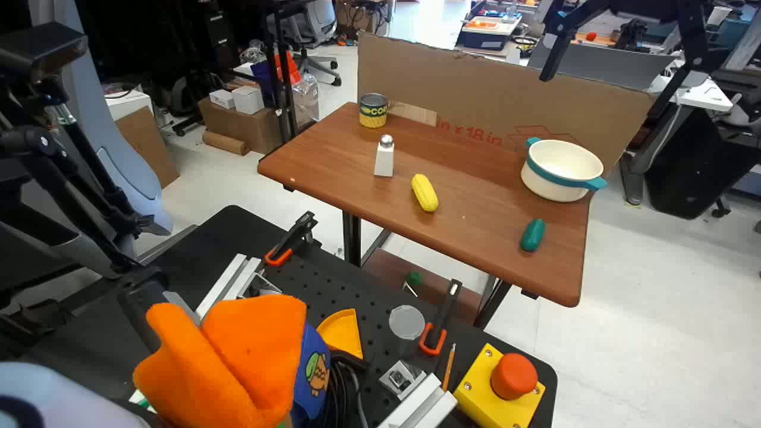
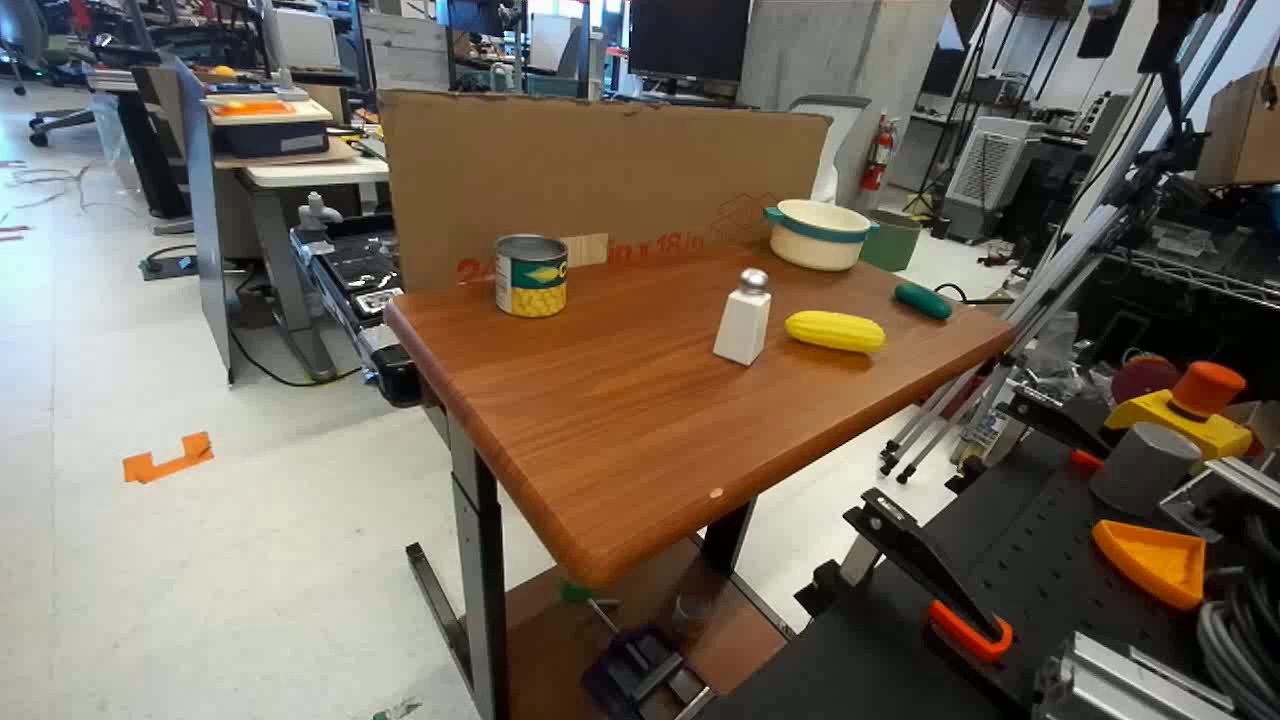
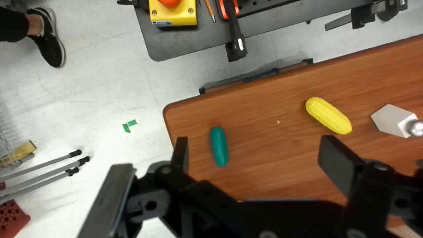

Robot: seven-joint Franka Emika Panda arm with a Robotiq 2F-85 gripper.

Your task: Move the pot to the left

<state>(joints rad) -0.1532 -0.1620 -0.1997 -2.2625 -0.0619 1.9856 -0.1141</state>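
Observation:
The pot [image 1: 548, 185] is wide, round and cream, with a teal band and two teal side handles. It stands upright near the back corner of the wooden table, in front of the cardboard; it also shows in an exterior view [image 2: 815, 250]. In the wrist view the pot is hidden or out of view. My gripper [image 1: 601, 96] is open and empty, high above the table on the pot's side and apart from it. In the wrist view its spread black fingers [image 3: 256, 155] have the tabletop and the floor behind them.
On the wooden table [image 1: 475, 238] lie a green cucumber-like piece [image 1: 532, 235] and a yellow corn [image 1: 424, 192]. A white shaker [image 1: 384, 157] and a corn can [image 1: 373, 110] stand there too. A cardboard sheet [image 1: 452, 89] rises along the back edge.

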